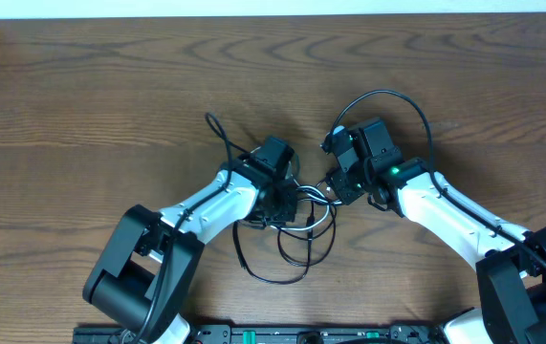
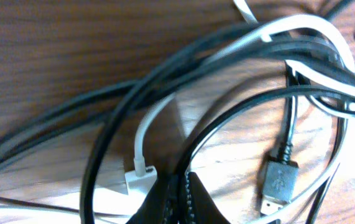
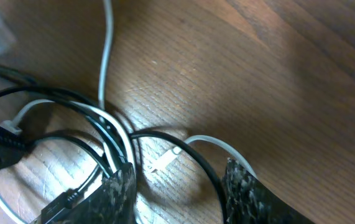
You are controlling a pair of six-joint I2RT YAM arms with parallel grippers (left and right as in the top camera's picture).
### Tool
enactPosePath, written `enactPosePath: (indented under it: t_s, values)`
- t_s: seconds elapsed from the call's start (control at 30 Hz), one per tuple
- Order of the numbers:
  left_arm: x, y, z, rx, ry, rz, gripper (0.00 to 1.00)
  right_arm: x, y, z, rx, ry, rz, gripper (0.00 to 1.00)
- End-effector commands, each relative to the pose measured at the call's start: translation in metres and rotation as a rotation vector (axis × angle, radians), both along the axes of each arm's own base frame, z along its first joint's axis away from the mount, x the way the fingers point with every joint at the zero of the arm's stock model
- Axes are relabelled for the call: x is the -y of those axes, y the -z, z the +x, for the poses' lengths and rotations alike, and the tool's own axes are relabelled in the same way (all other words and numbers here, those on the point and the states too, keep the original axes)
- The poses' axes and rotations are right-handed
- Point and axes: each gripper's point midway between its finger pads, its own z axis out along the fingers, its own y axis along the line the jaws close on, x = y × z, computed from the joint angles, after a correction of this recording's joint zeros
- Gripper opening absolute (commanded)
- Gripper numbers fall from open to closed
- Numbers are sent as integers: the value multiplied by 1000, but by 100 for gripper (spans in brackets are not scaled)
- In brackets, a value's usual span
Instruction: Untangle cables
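Cables (image 1: 294, 212) lie in one messy bunch on the brown table (image 1: 110, 76), in the middle, between the two arms. Nearest to the robot, a black loop (image 1: 274, 277) of the bunch sticks out toward the arm bases and lies flat on the wood. A bit farther in sits the knot, where black cords and a white cable (image 2: 137, 137) cross over and under each other.

The left gripper (image 1: 290, 203) is down at the left side of the knot. In the left wrist view its two fingers are pressed tight together. A black cable (image 2: 196, 146) runs right into the spot where they meet, so the gripper is pinching that cable. Just beside the fingers lies a white plug (image 2: 138, 179), and the thin white cable curves up from it. To the right lies a black plug (image 2: 280, 180), flat on the table.

The right gripper (image 1: 335, 188) is at the right side of the knot, close to the left one. In the right wrist view its fingers stand apart. Black and white cords lie on the wood between them, and the fingers squeeze none of them. Past the fingers, one white cord runs away across the table.
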Motion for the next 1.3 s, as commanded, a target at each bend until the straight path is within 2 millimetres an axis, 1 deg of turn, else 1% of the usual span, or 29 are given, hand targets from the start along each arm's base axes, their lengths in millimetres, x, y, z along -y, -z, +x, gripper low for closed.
enactPosePath:
  t_s: [0.0,0.07,0.2,0.43,0.53,0.63,0.7,0.73,0.77,0.83,0.87,0.97,1.07,1.13,1.2,1.27]
  values:
    - [6,7,-12,-12,54,9,8,-3,4,-10,9,-82,-17,42]
    - [10,7,-13,-4,67,4,7,3,10,-12,12,-89,-50,42]
    - [13,7,-15,-2,76,2,8,22,21,-9,44,-43,-142,43]
    - [13,7,-15,-2,77,1,8,26,31,-12,74,-66,-155,49]
    - [13,7,-15,-4,78,-2,8,26,35,-12,92,-66,-151,55]
    - [14,6,-16,-8,79,-8,8,34,38,-9,118,-41,-187,56]
    - [14,6,-16,-8,79,-8,8,45,39,-5,144,-8,-237,55]
    - [14,6,-16,-8,79,-8,8,50,39,-2,159,10,-263,54]
    - [14,6,-16,-8,79,-8,8,53,38,1,171,23,-281,56]
    - [14,6,-16,-8,79,-8,8,55,36,5,188,41,-286,65]
    - [14,6,-16,-8,79,-8,8,53,34,8,197,61,-268,70]
    - [14,6,-16,-8,79,-8,8,46,30,12,213,72,-226,75]
    - [14,6,-16,-8,79,-8,8,41,26,16,234,69,-200,77]
    - [14,6,-16,-8,79,-8,8,40,20,25,277,76,-198,82]
    - [14,6,-16,-8,79,-8,8,45,12,35,329,110,-218,84]
    - [14,6,-16,-8,79,-8,8,44,6,42,365,125,-210,83]
